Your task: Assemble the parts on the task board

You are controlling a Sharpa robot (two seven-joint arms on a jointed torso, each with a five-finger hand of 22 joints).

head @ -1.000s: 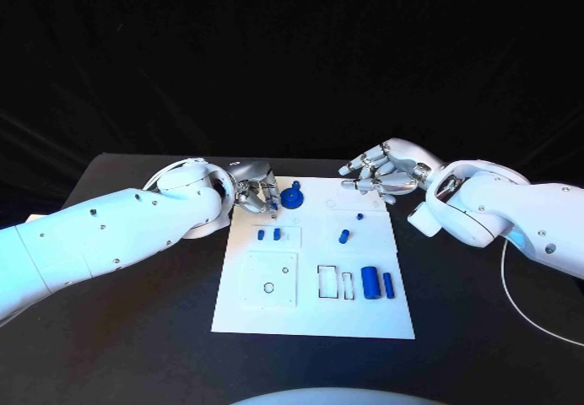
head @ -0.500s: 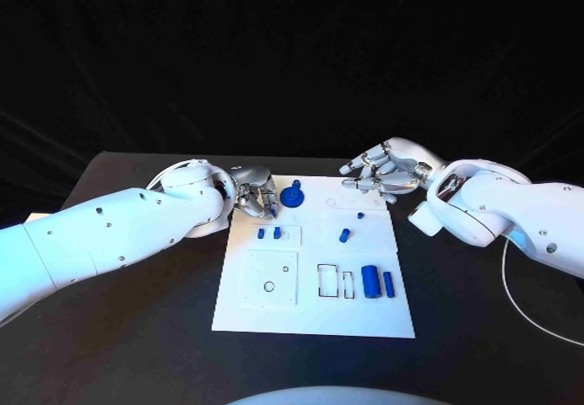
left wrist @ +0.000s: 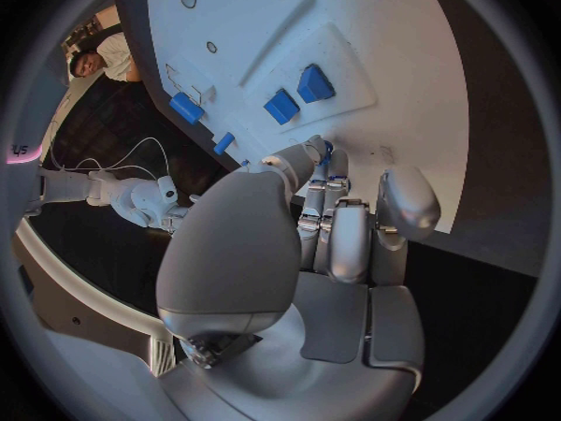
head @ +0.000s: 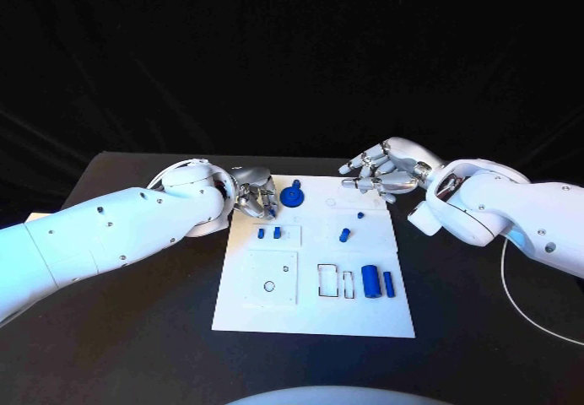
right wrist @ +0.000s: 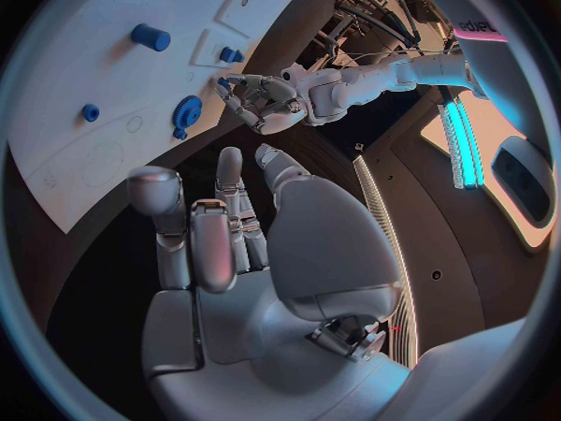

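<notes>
Left hand [head: 252,199] sits at the board's [head: 314,316] far left corner, fingers curled in close, right beside the blue gear [head: 292,198]. Whether it pinches anything, I can't tell; the left wrist view shows its fingertips [left wrist: 318,152] bunched by the board's edge with a glimpse of blue between them. Right hand [head: 383,175] hovers over the far right corner, fingers apart, holding nothing. Nearer than the gear lie two small blocks [head: 269,233], a peg [head: 344,234] and two cylinders [head: 376,283]. Looks like the step for the small blue piece at the left fingertips: next, a clean pinch on it, then a careful seat.
</notes>
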